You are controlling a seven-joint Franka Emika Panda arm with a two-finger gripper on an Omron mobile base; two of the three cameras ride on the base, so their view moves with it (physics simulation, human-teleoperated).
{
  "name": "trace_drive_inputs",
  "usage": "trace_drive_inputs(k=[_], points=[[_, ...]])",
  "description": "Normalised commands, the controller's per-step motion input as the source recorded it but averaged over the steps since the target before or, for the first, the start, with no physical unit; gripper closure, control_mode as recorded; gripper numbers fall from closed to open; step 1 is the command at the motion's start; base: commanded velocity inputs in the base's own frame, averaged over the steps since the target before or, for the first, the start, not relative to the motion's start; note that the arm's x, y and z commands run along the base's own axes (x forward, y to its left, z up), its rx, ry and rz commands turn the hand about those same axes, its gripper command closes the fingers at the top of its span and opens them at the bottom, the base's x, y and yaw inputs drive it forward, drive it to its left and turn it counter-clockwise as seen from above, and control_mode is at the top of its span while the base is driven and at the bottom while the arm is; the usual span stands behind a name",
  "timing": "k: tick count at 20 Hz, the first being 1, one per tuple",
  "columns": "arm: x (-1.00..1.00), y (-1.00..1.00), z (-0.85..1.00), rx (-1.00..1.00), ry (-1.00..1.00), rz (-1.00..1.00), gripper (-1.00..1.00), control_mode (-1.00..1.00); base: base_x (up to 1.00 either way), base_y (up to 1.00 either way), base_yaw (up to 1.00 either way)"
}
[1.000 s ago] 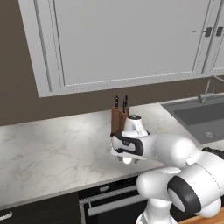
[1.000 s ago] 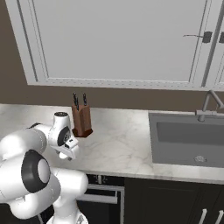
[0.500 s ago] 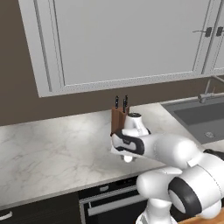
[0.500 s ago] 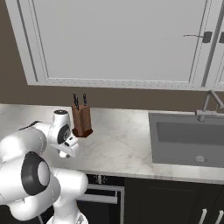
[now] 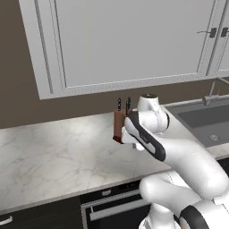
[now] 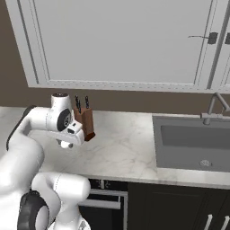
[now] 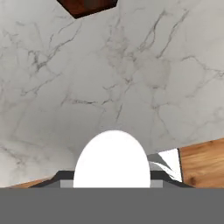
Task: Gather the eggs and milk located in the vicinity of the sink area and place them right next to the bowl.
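In the hand view a small plain white ovoid egg sits right at the gripper, its rounded top rising between the 2 dark finger tips, so the jaws stand narrow and clamp the egg. Below it lies the white marble surface with grey veins, with a strip of brown wood floor at the near right corner and the corner of a dark brown wooden knife block at the far edge

In the right base view the gripper hangs above the surface, pointing down, with a white rounded shape at its tip that may be the egg, too small to tell for sure. The knife block stands just to its right and a little farther back, upright, with 2 black handles sticking up. Farther right the large dark grey rectangular recessed sink is set into the surface, its round drain on the near floor of the basin and a thin steel faucet rising behind it

In the left base view the white arm crosses in front of the knife block, and the sink lies at the far right. Pale grey wall cabinets hang above the surface against a brown wall
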Motion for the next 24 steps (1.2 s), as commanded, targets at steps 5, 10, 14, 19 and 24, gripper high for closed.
trace_drive_inputs(k=[5, 10, 14, 19, 24], points=[[-0.79, -0.33, 0.66, 0.0, -0.06, 0.25, 1.0, -1.0, 0.0, 0.0, 0.0], [-0.5, -0.16, 0.83, 0.0, -0.03, 0.22, 1.0, -1.0, 0.0, 0.0, 0.0], [-0.11, -0.05, 0.16, 0.0, -0.05, 0.07, 1.0, -1.0, 0.0, 0.0, 0.0], [0.0, 0.0, 0.0, 0.0, 0.0, 0.0, 1.0, -1.0, 0.0, 0.0, 0.0], [0.0, 0.0, 0.0, 0.0, 0.0, 0.0, 1.0, 1.0, 0.0, 0.0, 0.0]])
